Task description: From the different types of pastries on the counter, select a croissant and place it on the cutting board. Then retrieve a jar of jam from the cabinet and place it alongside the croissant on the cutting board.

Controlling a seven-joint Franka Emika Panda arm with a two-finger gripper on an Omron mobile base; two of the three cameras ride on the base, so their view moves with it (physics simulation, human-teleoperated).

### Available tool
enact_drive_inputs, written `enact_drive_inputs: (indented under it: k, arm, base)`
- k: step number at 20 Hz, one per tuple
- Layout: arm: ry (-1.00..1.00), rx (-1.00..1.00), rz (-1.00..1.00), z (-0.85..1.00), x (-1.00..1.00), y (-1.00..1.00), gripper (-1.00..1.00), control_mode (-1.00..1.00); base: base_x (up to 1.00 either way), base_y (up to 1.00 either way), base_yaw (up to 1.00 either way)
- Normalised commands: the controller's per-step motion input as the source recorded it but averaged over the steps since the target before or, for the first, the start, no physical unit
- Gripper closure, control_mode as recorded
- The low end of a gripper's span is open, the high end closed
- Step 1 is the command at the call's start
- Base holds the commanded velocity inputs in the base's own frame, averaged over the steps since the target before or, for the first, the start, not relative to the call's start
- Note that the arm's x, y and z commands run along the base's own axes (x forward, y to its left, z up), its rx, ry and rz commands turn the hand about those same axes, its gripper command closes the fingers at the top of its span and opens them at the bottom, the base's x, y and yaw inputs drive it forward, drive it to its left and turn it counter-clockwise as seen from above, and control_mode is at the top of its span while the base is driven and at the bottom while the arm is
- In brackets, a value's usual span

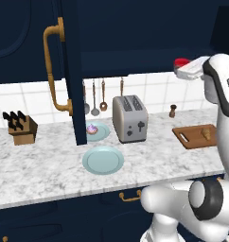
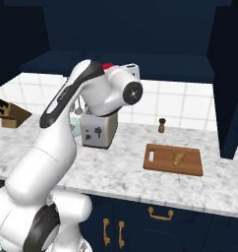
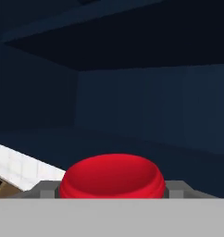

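**Jam jar in the gripper at the open cabinet, croissant on the board**

The navy cabinet [image 1: 135, 33] took up the top of both base views, its door [image 1: 71, 71] swung open toward the camera with the long brass handle [image 1: 54, 71] on its face. Below it ran the marbled worktop [image 1: 50, 165], over navy drawers with brass pulls. The white arm [image 2: 62, 128] reached up from the base toward the cabinet's dark opening.

On the worktop, a silver toaster [image 1: 130, 118] stood near the middle, with a wooden knife block [image 1: 21, 127] well off to its left. In front of the toaster lay a pale blue plate [image 1: 103, 159]; a second plate [image 1: 98, 131] behind it carried the pink-purple frosted cupcake [image 1: 91, 128]. The reddish-brown cutting board [image 2: 173, 159] lay to the right of the toaster, handle hole at its left end, and the golden-brown croissant [image 2: 178, 157] rested on it. A small brown pepper grinder [image 2: 162, 125] stood behind the board by the tiled wall.

The gripper [image 3: 111, 190] sat up at the cabinet's lower edge, pinching the jar of jam [image 3: 112, 177]: in the hand view the red lid bulged between the two finger tips [image 3: 44, 189], pressed on both sides. The red lid also showed above the hand in the left base view.
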Motion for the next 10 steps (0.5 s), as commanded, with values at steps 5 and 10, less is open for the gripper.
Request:
enact_drive_inputs:
  k: [5,10]
  arm:
    - [0.0,-0.04,-0.11,-0.06,-0.92,-0.32,1.0,-1.0]
    - [0.0,-0.05,-0.12,-0.08,-0.92,-0.28,1.0,-1.0]
  base:
    - [0.0,0.0,0.0]
    - [0.0,0.0,0.0]
